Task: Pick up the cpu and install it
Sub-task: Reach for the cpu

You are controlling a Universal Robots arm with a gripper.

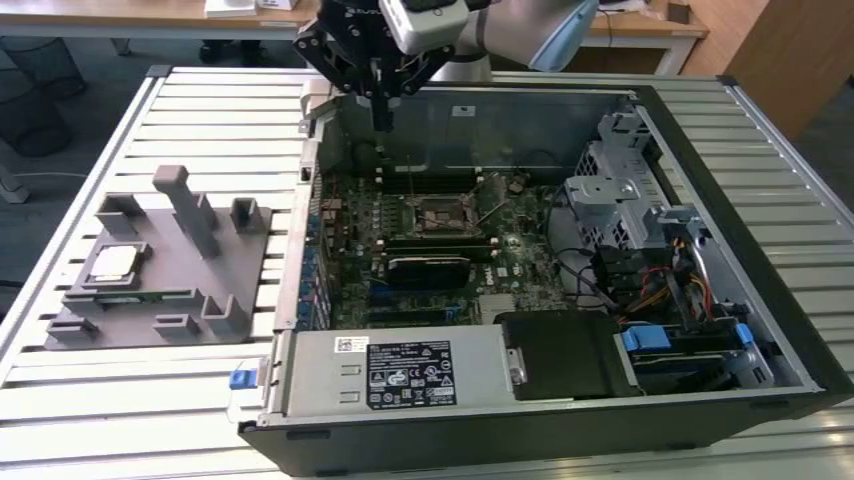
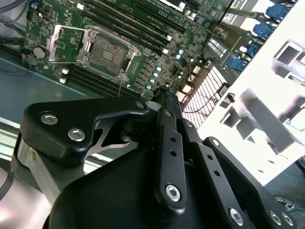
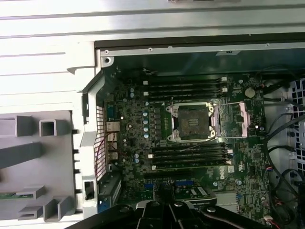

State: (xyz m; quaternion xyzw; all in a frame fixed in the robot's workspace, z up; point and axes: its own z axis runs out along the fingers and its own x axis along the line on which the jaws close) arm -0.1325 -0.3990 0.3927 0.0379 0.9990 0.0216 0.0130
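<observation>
Exterior view, left to right: cpu [image 1: 114,262] lies flat on the grey fixture [image 1: 167,262], near the fixture's edge on the exterior view's left. The fixture sits on the table [image 1: 134,420] beside the case [image 1: 534,440]. Not yet picked.

Gripper [image 1: 384,118] hangs over the left part of the open case, fingers closed to a single tip, holding nothing. So the cpu is well apart from the tool, toward the exterior view's left and nearer the camera, with a case side wall between them. Chip is square, so no long axis to align to.

Socket [image 1: 441,212] sits mid-board, nearer the camera than the gripper.

First wrist view adds the detail: socket [image 3: 193,121] is empty, its cover plate [image 3: 248,119] swung open to one side.

Second wrist view: closed fingers [image 2: 164,109] from behind, socket [image 2: 107,50] beyond them.
</observation>
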